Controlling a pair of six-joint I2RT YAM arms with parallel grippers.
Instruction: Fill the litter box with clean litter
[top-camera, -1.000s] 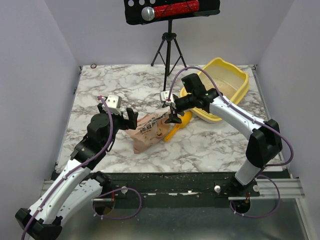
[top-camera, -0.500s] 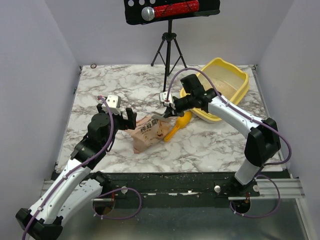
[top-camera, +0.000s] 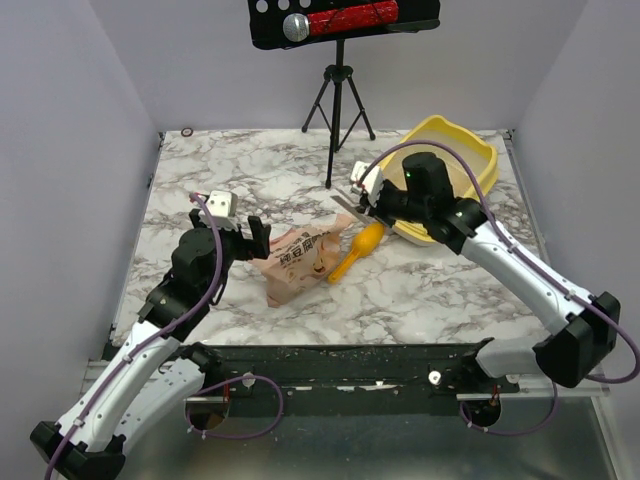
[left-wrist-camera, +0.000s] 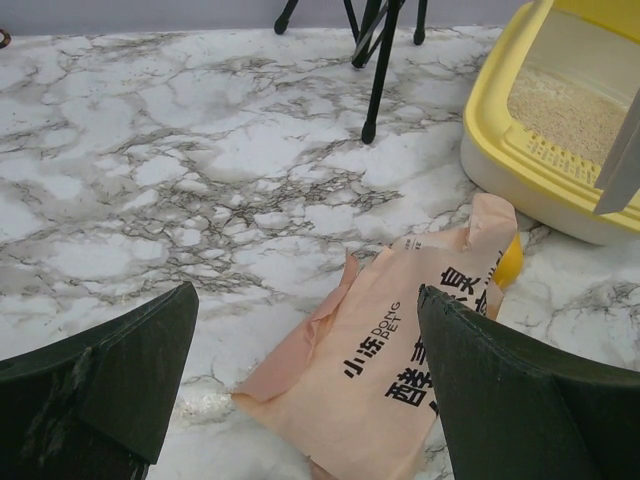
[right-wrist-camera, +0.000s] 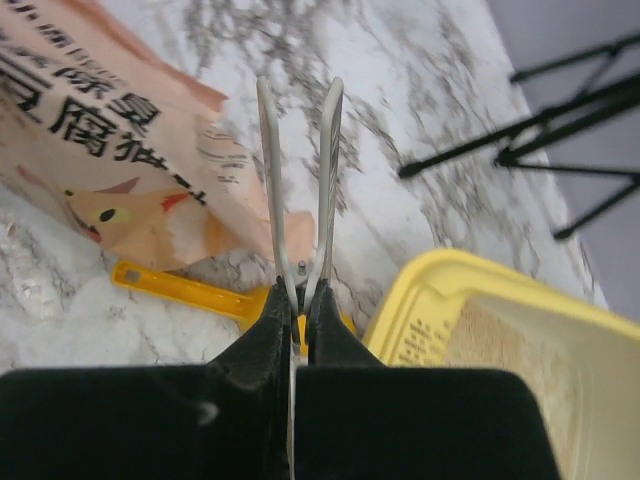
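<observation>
The yellow litter box (top-camera: 478, 150) stands at the back right with beige clean litter (top-camera: 455, 178) in it, and both also show in the left wrist view (left-wrist-camera: 490, 110) (left-wrist-camera: 565, 105). A tan paper bag (top-camera: 300, 258) lies mid-table beside a yellow scoop (top-camera: 358, 248). My right gripper (top-camera: 367, 198) hovers between the bag and the box. It is shut on metal scissors (right-wrist-camera: 327, 170) whose blades point toward the bag (right-wrist-camera: 90, 130). Just left of the bag (left-wrist-camera: 420, 380), my left gripper (left-wrist-camera: 310, 350) is wide open and holds nothing.
A black tripod (top-camera: 337, 100) stands behind the bag, left of the box. A small ring (top-camera: 187, 131) lies at the back left corner. Walls close in the marble table (top-camera: 420, 290) on three sides.
My right gripper went from open to shut. It rose from the bag's top edge and swung back right toward the litter box. The left arm barely moved.
</observation>
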